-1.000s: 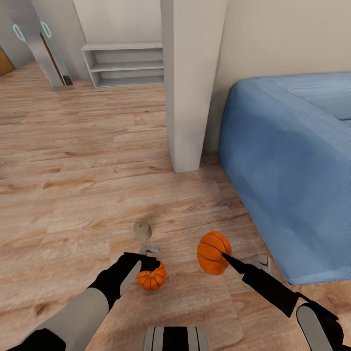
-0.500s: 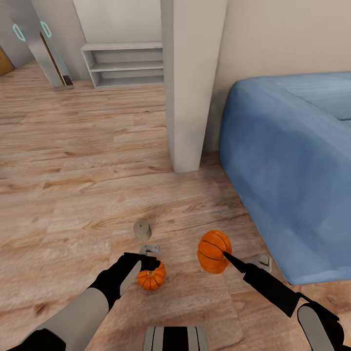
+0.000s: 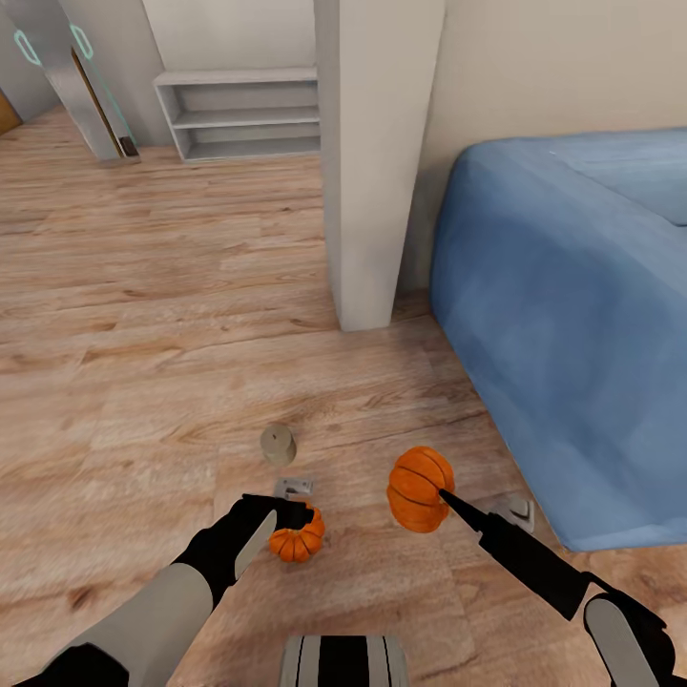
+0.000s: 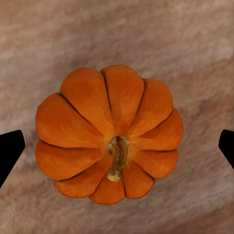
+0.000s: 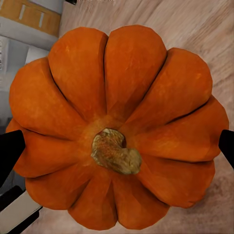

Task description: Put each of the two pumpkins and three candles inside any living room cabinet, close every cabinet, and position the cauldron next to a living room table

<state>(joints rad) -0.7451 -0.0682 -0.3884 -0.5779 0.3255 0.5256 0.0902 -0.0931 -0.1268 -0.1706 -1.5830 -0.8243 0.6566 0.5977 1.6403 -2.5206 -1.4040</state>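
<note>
Blue sofa point(image 3: 572, 334) crowds three o'clock, open floor point(image 3: 143, 315) runs toward ten, right gripper point(image 3: 441, 496) clamps a raised pumpkin point(image 3: 418, 489), left gripper point(image 3: 291, 520) gapes around the second pumpkin point(image 3: 296, 542), candle point(image 3: 278, 445) just ahead of the left gripper.

Surfaces and finish: wood, cloth, matt skin

The floor point(image 3: 143, 315) looks like light wood planks with clear grain and a soft, low shine. The sofa point(image 3: 563, 315) is covered with blue cloth, matt and a little mottled. The pillar point(image 3: 372, 162) and the wall point(image 3: 553, 67) look painted, smooth and matt, and the white shelf point(image 3: 239, 114) also has a flat matt finish. Both pumpkins, the left one point(image 4: 109, 134) and the right one point(image 5: 117, 126), have orange ribbed skin, smooth and matt, with a rough, dry, brownish stem. The candle point(image 3: 278, 444) is grey-beige, dull and smooth. The fingers point(image 3: 468, 515) of the right arm are black and matt, like plastic.
</note>
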